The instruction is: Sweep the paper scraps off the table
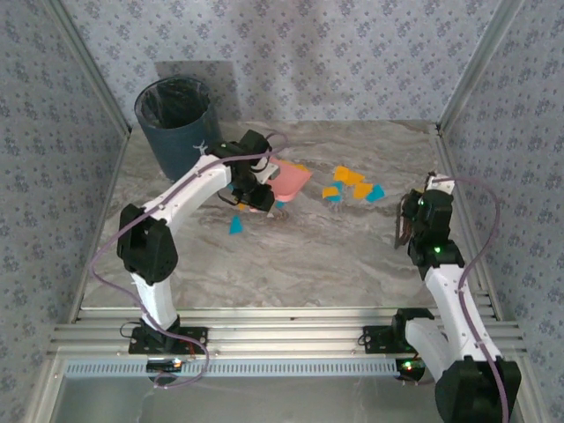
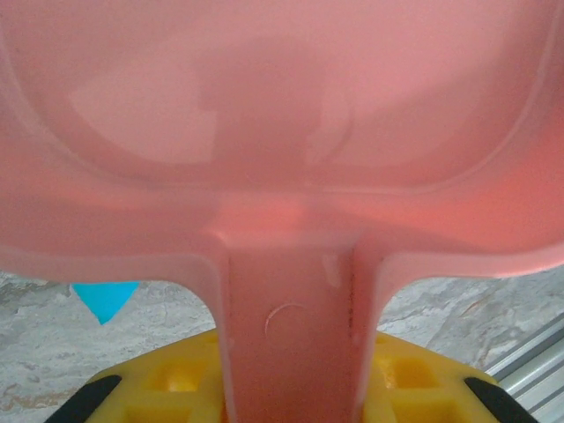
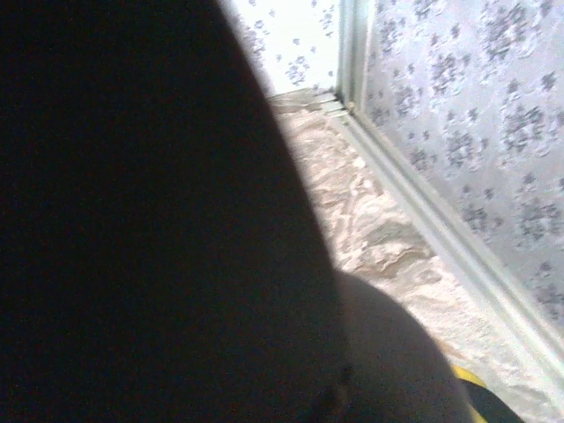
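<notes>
At the upper left of the overhead view, a dark bin (image 1: 176, 123) is standing on the bench (image 1: 308, 264). Right of it, the left pincer (image 1: 253, 192) is clamping tight on the handle (image 2: 291, 335) of a pink dustpan (image 1: 293, 180). The dustpan's long axis is running from the pincer up and to the right, with its wide mouth facing right. In the left wrist view the handle is running straight up the middle of the frame. One teal scrap (image 1: 235, 226) is lying alone just below the pincer, and a teal triangle (image 2: 104, 300) is pointing its tip down the frame. Right of the dustpan, near centre, the paper scraps (image 1: 351, 177) are lying flat in a short left-to-right band, orange and teal mixed. At the right edge, the right pincer (image 1: 412, 218) is sitting partly open, gripping something; a dark shape (image 3: 132, 220) is covering its camera, and I cannot tell what it is.
</notes>
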